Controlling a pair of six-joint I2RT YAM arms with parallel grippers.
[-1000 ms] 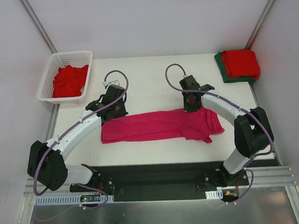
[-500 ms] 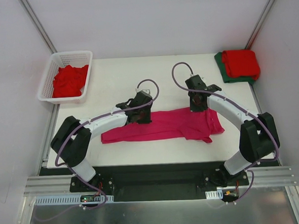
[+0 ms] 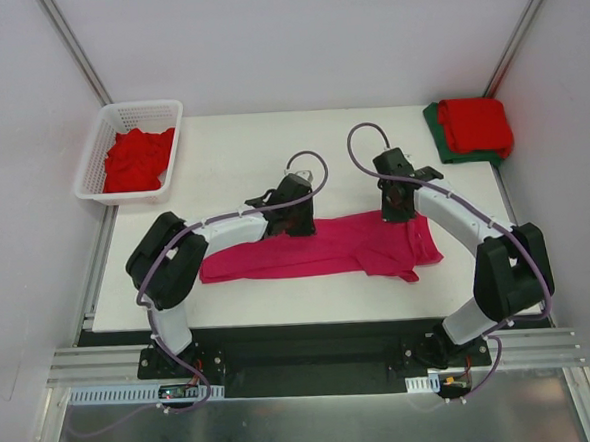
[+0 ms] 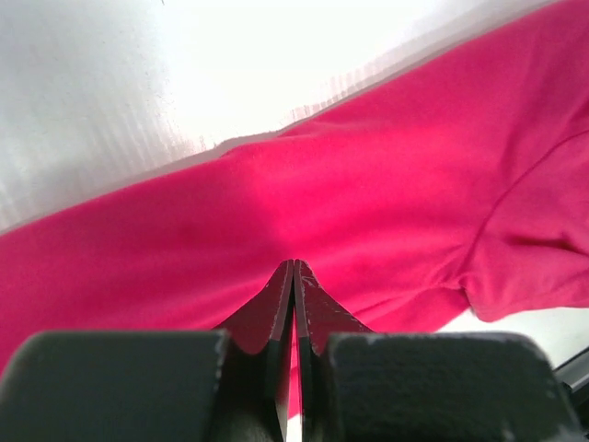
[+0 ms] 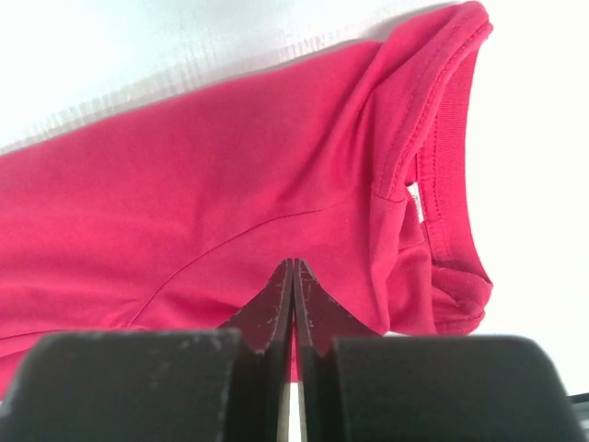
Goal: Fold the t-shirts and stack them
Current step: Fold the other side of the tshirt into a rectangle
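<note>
1. Upper left of the frame: a white basket [image 3: 94,183] holds crumpled red t-shirts [image 3: 136,159], well apart from both arms.
2. Left of centre: the left gripper [image 3: 297,221] hovers over the upper edge of the magenta t-shirt [image 3: 317,252], about mid-length. In its wrist view the left gripper's tips are clenched together with no cloth seen between them.
3. Centre: the magenta t-shirt lies flat in a long band, its long axis running left to right across the table [image 3: 271,152]. Its hem end points left and its collar end points right. The shirt sits just below both grippers in the frame, so each would likely have to drop onto that upper edge.
4. Right of centre: the right gripper [image 3: 397,210] hangs over the same edge near the collar, with its tips pressed closed. It is the nearer arm to the neck end.
5. Bare table shows above and below the shirt, which looks like enough room for a fold.
6. Upper right corner: a folded red t-shirt [image 3: 474,125] rests on a dark green t-shirt [image 3: 432,120]. This looks like the stack the magenta one will probably join.
</note>
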